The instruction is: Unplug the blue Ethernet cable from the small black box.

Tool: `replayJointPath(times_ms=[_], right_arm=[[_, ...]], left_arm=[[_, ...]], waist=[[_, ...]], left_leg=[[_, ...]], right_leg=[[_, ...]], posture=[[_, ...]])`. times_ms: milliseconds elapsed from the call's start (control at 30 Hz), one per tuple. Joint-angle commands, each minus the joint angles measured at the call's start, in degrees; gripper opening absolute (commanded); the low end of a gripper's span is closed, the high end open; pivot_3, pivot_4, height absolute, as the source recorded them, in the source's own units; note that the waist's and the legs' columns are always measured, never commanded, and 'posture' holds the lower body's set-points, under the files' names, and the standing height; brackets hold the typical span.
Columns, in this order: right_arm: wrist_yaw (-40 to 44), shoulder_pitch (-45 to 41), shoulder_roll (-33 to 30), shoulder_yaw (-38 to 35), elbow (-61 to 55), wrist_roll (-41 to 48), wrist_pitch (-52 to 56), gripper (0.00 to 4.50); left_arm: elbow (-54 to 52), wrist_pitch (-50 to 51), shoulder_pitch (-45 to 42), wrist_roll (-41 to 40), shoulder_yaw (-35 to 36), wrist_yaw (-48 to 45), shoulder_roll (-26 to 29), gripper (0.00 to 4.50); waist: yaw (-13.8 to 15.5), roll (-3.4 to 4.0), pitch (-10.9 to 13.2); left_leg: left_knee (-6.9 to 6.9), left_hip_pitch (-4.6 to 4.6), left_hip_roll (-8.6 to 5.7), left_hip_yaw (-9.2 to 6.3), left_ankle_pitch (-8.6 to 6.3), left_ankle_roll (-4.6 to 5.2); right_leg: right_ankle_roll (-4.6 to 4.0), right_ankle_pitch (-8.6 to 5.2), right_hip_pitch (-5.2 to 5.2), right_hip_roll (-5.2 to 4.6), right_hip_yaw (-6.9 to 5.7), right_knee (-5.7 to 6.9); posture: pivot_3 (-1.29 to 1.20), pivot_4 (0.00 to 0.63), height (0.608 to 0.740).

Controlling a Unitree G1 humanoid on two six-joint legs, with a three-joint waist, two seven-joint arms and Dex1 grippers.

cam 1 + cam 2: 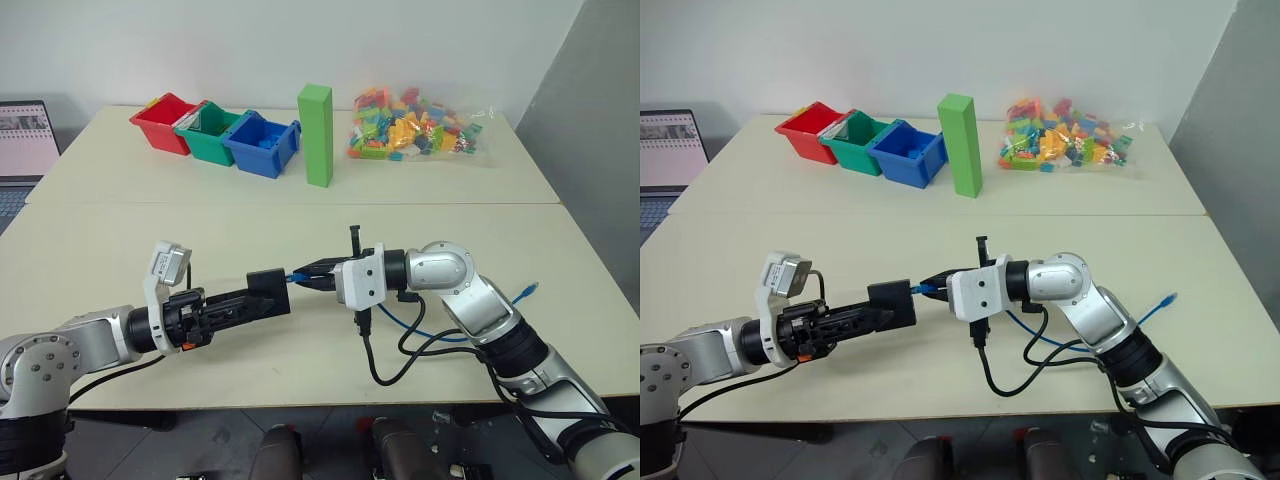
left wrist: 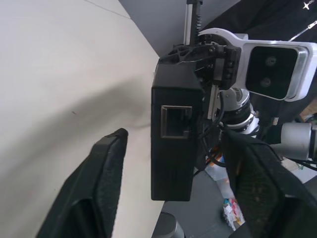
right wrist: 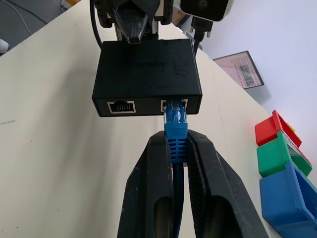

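Note:
The small black box [image 1: 268, 288] hangs above the table between my two grippers. The blue Ethernet cable [image 3: 175, 130] is plugged into one of the two ports on the box's side. My right gripper [image 1: 312, 274] is shut on the blue boot just behind the plug. From there the cable runs under the right arm across the table to its free end [image 1: 530, 290]. My left gripper [image 2: 176, 136] is open with a finger on each side of the box [image 2: 173, 144]. A gap shows between one finger [image 2: 110, 163] and the box.
Red [image 1: 163, 122], green [image 1: 210, 131] and blue [image 1: 262, 145] bins stand in a row at the back. Beside them are a tall green block [image 1: 317, 135] and a bag of coloured bricks [image 1: 415, 125]. A laptop [image 1: 22, 140] is at the far left. Black robot cables [image 1: 385, 370] hang near the front edge.

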Motion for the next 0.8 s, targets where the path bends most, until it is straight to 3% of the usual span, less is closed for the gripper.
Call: replayJointPath(times_ms=[33, 267, 467, 533, 567, 700, 800], right_arm=[[0.5, -1.4, -0.3, -1.6, -2.7, 0.6, -1.1, 0.13], [0.9, -0.7, -0.6, -1.1, -4.5, 0.7, -1.9, 0.13], [2.2, 0.6, -1.4, -0.8, -6.6, 1.8, -3.4, 0.13], [2.6, 0.8, -1.8, -0.8, -6.9, 1.8, -3.3, 0.83], [2.8, 0.9, -1.9, -0.9, -7.1, 2.0, -3.1, 0.88], [5.0, 0.8, -3.2, -1.4, -8.7, 3.7, -0.7, 1.83], [9.3, 2.3, -6.6, -3.4, -14.6, 12.2, 11.8, 2.50]], left_arm=[[-0.4, -0.2, -0.9, -1.3, 0.7, 0.3, -0.1, 2.27], [-1.0, -0.3, -1.1, -1.2, -0.2, 1.0, -1.1, 0.85], [-1.3, -0.4, -0.8, -1.0, -0.5, 0.4, -0.8, 0.80], [-1.5, -0.4, -0.7, -0.9, -0.7, 0.0, -0.6, 0.80], [-1.5, -0.4, -0.7, -0.9, -0.8, -0.2, -0.6, 0.80], [-1.8, -0.8, -0.6, 0.0, -1.4, -1.6, 0.1, 0.80], [-3.1, -3.1, 0.0, 2.6, -2.9, -4.8, 1.0, 0.80]], waist=[[0.0, 0.00, 0.0], [0.0, 0.00, 0.0], [0.0, 0.00, 0.0], [0.0, 0.00, 0.0], [0.0, 0.00, 0.0], [0.1, 0.02, 0.0], [0.2, 0.02, 0.0]], left_leg=[[0.00, 0.00, 0.00, 0.00, 0.00, 0.00], [0.00, 0.00, 0.01, -0.01, 0.00, 0.00], [0.00, 0.00, 0.00, 0.00, 0.00, 0.00], [-0.01, 0.00, 0.00, 0.00, 0.00, 0.00], [0.00, 0.00, 0.00, 0.00, 0.00, 0.00], [-0.01, 0.00, 0.00, 0.00, 0.00, 0.00], [-0.01, -0.01, -0.02, 0.00, 0.00, 0.00]], right_leg=[[0.00, 0.00, 0.00, 0.00, 0.00, 0.00], [0.00, 0.00, 0.00, 0.00, 0.00, 0.00], [0.00, 0.00, 0.00, 0.00, 0.00, -0.01], [0.00, 0.00, 0.00, 0.00, 0.00, -0.01], [0.00, 0.00, 0.00, 0.00, 0.00, -0.01], [0.00, 0.00, -0.01, 0.00, 0.00, -0.01], [0.00, 0.00, -0.01, 0.00, 0.01, -0.01]], posture=[[0.00, 0.150, 0.740], [0.00, 0.150, 0.740], [0.00, 0.150, 0.740], [0.00, 0.150, 0.740], [0.00, 0.150, 0.740], [0.00, 0.150, 0.740], [0.00, 0.150, 0.740]])
